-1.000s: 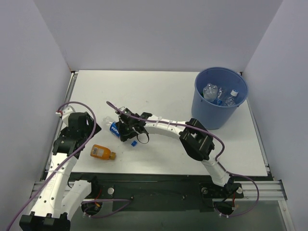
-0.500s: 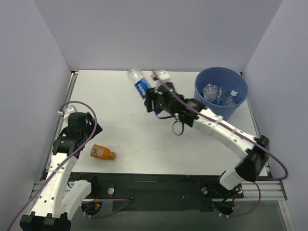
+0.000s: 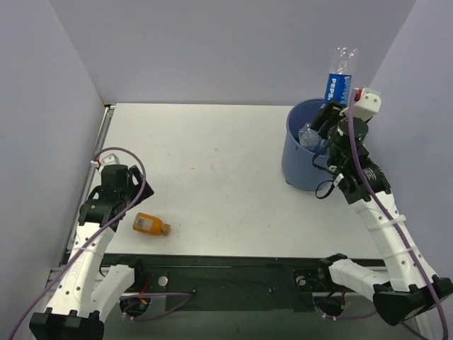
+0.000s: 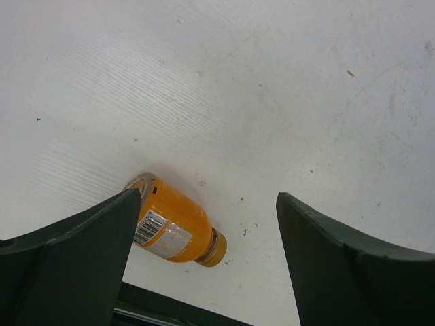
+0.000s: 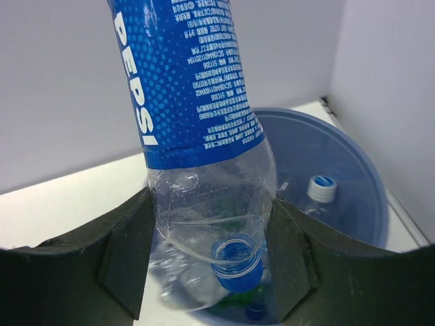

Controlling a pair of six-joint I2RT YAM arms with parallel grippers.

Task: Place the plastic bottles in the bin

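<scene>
My right gripper (image 3: pixel 333 117) is shut on a clear bottle with a blue Pepsi label (image 3: pixel 338 79) and holds it over the rim of the blue bin (image 3: pixel 297 166), cap end down. In the right wrist view the bottle (image 5: pixel 204 142) fills the space between the fingers, its blue cap pointing into the bin (image 5: pixel 353 183). Other bottles lie inside the bin, one with a blue-topped white cap (image 5: pixel 321 189). The stubby orange bottle (image 3: pixel 151 224) lies on its side at the front left. My left gripper (image 3: pixel 122 202) is open just left of it; in the left wrist view the orange bottle (image 4: pixel 173 227) lies by the left finger.
White walls close in the table at the left, back and right; the bin stands close to the right wall. The table's front edge has a black rail (image 3: pixel 233 273) with the arm bases.
My right arm has swung the Pepsi bottle from the table's back centre to above the bin. My left gripper has shifted slightly nearer the orange bottle.
</scene>
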